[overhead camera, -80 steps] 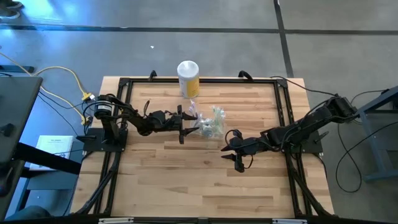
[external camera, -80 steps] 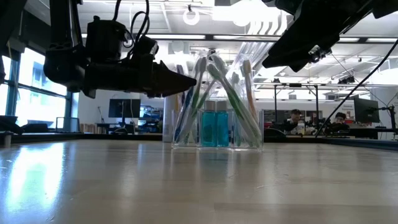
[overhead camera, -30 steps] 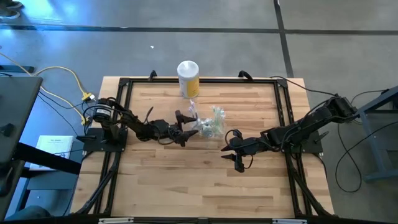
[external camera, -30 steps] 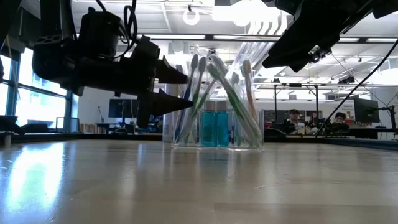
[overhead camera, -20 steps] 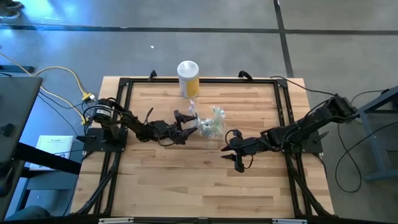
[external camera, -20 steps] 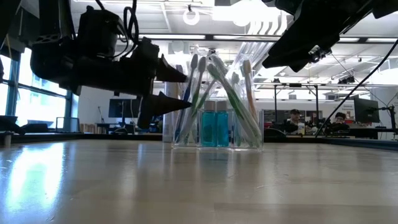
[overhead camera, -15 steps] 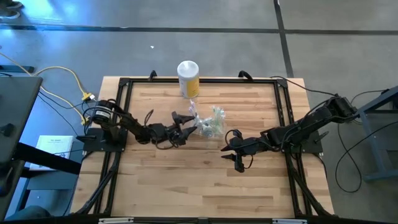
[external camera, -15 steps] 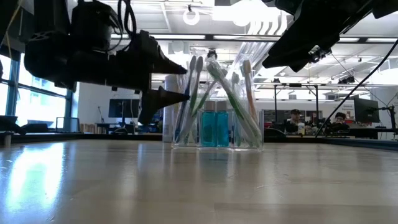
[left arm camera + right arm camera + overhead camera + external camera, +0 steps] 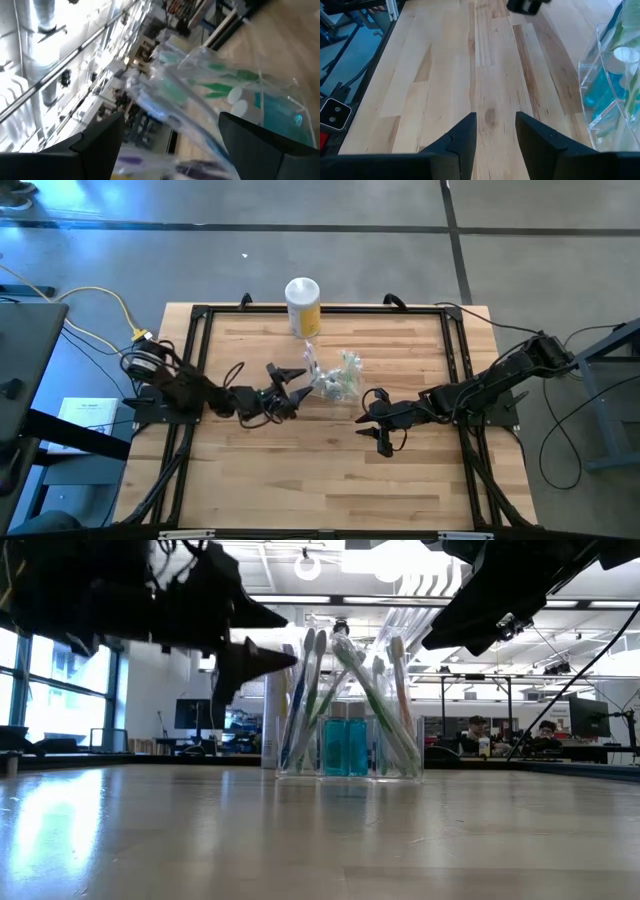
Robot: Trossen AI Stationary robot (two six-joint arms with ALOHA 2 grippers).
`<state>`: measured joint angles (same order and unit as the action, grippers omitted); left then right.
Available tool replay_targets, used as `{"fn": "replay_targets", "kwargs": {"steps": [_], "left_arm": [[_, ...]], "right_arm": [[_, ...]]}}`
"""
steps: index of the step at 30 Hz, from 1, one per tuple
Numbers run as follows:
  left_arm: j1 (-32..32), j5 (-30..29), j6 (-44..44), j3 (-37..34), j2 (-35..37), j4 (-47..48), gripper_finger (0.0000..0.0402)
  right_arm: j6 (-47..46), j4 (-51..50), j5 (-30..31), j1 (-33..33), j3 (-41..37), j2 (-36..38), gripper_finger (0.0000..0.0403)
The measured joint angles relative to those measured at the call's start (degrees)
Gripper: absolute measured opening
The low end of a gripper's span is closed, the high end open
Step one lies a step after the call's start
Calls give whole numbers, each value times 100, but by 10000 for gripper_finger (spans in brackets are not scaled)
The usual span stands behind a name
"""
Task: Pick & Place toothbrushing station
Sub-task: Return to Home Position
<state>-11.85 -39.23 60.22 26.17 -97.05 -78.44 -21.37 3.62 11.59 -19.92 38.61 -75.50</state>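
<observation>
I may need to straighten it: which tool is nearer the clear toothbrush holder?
Left, narrowly. The left tool hangs open just beside the holder, on its left side, pointing at it. The right tool hangs open off the holder's front-right corner, slightly farther away.

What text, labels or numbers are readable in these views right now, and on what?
No text can be read in any view.
Yellow canister: label print too small to read.
White sheet beside the table: print too small to read.
Blue bottles in the clear organizer: no legible label.
</observation>
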Motion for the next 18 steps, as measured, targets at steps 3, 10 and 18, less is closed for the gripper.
{"fn": "replay_targets", "kwargs": {"steps": [3,10,18], "left_arm": [[-247,-365,-113,2,405,596,317],[-958,-590,-1499,2,1741,2870,317],[-1224,600,-3383,2,3641,5576,317]], "right_arm": [[-2,-42,-2,-2,0,0,128],[-2,-53,7,-92,0,-2,128],[31,102,-9,-199,4,-238,128]]}}
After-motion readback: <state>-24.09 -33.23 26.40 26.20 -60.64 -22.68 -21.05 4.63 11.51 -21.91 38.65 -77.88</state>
